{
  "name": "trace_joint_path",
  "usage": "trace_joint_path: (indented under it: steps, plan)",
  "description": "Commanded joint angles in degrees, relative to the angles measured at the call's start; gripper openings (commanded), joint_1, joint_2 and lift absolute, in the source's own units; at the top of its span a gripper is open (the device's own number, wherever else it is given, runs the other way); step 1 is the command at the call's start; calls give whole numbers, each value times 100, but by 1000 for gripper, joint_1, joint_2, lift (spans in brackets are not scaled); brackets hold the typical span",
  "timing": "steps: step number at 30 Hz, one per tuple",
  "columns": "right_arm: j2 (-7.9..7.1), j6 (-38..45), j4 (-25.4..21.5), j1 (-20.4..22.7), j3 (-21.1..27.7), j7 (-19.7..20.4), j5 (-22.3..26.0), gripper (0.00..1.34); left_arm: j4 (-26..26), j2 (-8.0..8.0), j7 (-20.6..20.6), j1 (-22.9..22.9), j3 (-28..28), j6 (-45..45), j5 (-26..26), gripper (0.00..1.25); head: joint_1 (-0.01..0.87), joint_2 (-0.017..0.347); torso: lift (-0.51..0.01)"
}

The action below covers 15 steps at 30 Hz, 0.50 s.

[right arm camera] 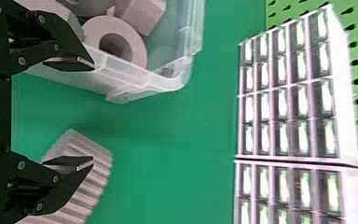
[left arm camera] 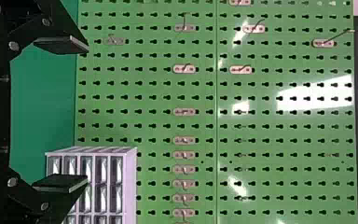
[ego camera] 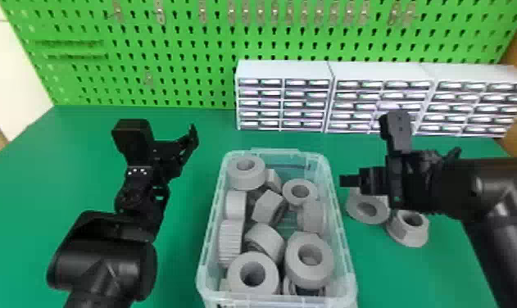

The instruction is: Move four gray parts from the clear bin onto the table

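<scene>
green is the worktop (ego camera: 179, 245), and toward its left edge the left gripper (left arm camera: 87, 112) is waiting above it, fingers apart, holding nothing.

next, on the worktop's middle, the clear bin (ego camera: 213, 229) is standing with its long sides running from near to far, and a jumbled load of gray parts (ego camera: 269, 207) is lying inside, some rings facing up, others tipped on their sides.

just beyond the bin's right edge the right gripper (right arm camera: 93, 113) is hanging low, its fingers also apart and empty. beneath and beside it, on the worktop's right side, a gray ring (ego camera: 352, 211) and a flanged gray part (ego camera: 409, 238) are resting close together; whether a third is hiding under the arm cannot be told. farther back, drawer cabinets (ego camera: 286, 71) are lining the far edge toward the far right corner.

the work is probably sitting midway, with at least two of the four out and the right gripper between a placing and another pick. the next move is likely calling for it to be rising over the bin's right wall, then closing on a loose ring without catching the rim or its neighbours.
</scene>
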<state>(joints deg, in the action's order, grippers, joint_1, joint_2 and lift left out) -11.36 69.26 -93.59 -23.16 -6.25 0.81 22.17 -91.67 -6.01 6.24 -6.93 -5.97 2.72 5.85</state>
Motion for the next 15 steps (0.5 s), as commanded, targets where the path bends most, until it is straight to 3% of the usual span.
trace_joint_path:
  steps: [1,7,15]
  plan:
    - [-85,676,-80,-259,-175,-2,323,801,0,-5,0,7,17,-9,3,965,693,72,-52]
    - [-226,1661,-98,-857,-614,-2,859,801,0,-5,0,-28,0,-17,-5,965,693,72,-52]
    - [-191,1819,-142,-1094,-843,-2,1289,799,9,4,8,-55,-44,-17,-5,966,693,72,-52]
